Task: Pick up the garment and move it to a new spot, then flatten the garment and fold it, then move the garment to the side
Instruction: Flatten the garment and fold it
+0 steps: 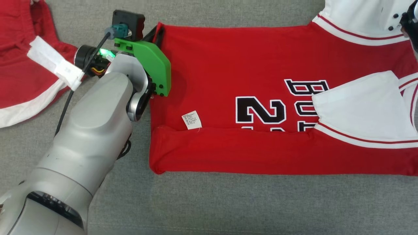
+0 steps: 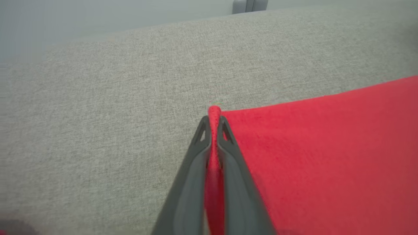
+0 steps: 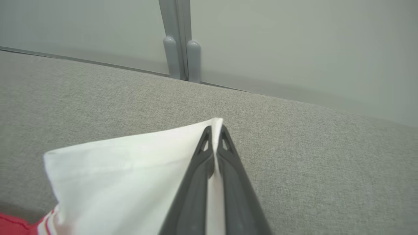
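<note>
**Both far corners pinched, jersey stretched left to right**

Nearest the robot lies bare grey cloth-covered table (image 1: 228, 202). Beyond it starts the garment (image 1: 248, 68), a red jersey with white trim, spread flat with its long axis running left to right. Its near edge is already turned over into a folded band (image 1: 228, 151), and just past that fold sit a small care label (image 1: 191, 119) and the black number (image 1: 261, 111). A white sleeve panel (image 1: 356, 107) is laid inward on the right.

Farther back, the left tool (image 2: 214, 121) is closed tight on the red hem at the far-left corner, with cloth bunched between its fingers. The right tool (image 3: 214, 130) is likewise clamped shut on the white shoulder fabric at the far-right end. So each arm holds the corner on its own side, and the whole body of the jersey lies nearward of both tools. A fold of the far edge would likely travel toward the robot, across the short axis, and both arms would need to move together.

A second red-and-white cloth (image 1: 19, 65) lies well to the left, apart from the jersey.
</note>
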`<state>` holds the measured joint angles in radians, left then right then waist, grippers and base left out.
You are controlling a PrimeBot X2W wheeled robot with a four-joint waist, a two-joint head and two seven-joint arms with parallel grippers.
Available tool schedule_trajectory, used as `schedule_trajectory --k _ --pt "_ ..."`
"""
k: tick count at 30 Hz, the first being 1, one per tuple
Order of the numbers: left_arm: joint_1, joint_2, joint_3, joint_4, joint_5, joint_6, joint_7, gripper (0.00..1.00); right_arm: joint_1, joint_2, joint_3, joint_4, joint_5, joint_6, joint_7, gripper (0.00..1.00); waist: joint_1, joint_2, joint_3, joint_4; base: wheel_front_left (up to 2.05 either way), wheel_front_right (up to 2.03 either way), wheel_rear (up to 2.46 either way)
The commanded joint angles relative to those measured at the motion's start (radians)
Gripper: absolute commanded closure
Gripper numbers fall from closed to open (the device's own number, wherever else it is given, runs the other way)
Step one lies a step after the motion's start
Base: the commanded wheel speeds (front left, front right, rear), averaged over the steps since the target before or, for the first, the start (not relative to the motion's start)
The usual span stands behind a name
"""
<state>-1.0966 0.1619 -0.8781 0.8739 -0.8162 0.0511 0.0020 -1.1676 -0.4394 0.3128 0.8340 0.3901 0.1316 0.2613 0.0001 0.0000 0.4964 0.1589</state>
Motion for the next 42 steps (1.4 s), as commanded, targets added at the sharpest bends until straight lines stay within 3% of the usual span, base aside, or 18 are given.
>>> schedule_trajectory --k 1,12,21,27,33,34,35,36,37,38,42 --pt "0.025 0.012 -0.003 0.004 -0.002 -0.005 -0.001 1.0 0.034 -0.012 0.007 -0.016 0.023 -0.002 -0.012 1.0 -0.0001 0.0 -0.042 -0.017 0.0 0.0 0.0" --pt "0.138 0.059 -0.035 -0.047 0.023 -0.042 -0.116 1.0 0.287 -0.11 0.062 -0.268 0.162 -0.002 -0.036 1.0 -0.0001 0.0 -0.134 -0.045 0.0 0.0 0.0" --pt "0.251 0.108 -0.064 -0.09 0.062 -0.043 -0.23 1.0 0.608 -0.166 -0.025 -0.524 0.23 -0.002 0.07 1.0 -0.0001 0.0 -0.195 -0.058 0.0 0.0 0.0" --pt "0.346 0.157 -0.069 -0.157 0.12 -0.027 -0.265 1.0 0.834 -0.142 -0.147 -0.71 0.215 -0.002 0.176 1.0 -0.0001 0.0 -0.209 -0.079 0.0 0.0 0.0" --pt "0.427 0.184 -0.017 -0.236 0.176 0.001 -0.267 1.0 0.942 -0.082 -0.208 -0.796 0.174 -0.002 0.235 1.0 -0.0001 0.0 -0.219 -0.087 0.0 0.0 0.0" --pt "0.439 0.186 -0.008 -0.246 0.184 0.003 -0.267 0.96 0.95 -0.072 -0.216 -0.801 0.167 -0.002 0.241 1.0 -0.0001 0.0 -0.221 -0.087 0.0 0.0 0.0" --pt "0.453 0.188 0.002 -0.256 0.192 0.005 -0.267 0.52 0.961 -0.06 -0.224 -0.806 0.16 -0.002 0.248 0.9 -0.0001 0.0 -0.224 -0.087 0.0 0.0 0.0" --pt "0.465 0.188 0.009 -0.263 0.199 0.007 -0.267 0.09 0.971 -0.049 -0.23 -0.806 0.155 -0.002 0.258 0.73 -0.0001 0.0 -0.228 -0.087 0.0 0.0 0.0" --pt "0.478 0.187 0.019 -0.271 0.208 0.009 -0.267 0.0 0.984 -0.039 -0.238 -0.807 0.147 -0.002 0.271 0.08 -0.0001 0.0 -0.231 -0.087 0.0 0.0 0.0" --pt "0.49 0.185 0.029 -0.277 0.214 0.009 -0.267 0.0 0.992 -0.03 -0.248 -0.805 0.142 -0.002 0.285 0.0 -0.0001 0.0 -0.235 -0.087 0.0 0.0 0.0" --pt "0.55 0.173 0.11 -0.333 0.214 0.009 -0.267 0.0 1.015 0.004 -0.288 -0.826 0.108 -0.002 0.31 0.0 -0.0001 0.0 -0.25 -0.083 0.0 0.0 0.0"
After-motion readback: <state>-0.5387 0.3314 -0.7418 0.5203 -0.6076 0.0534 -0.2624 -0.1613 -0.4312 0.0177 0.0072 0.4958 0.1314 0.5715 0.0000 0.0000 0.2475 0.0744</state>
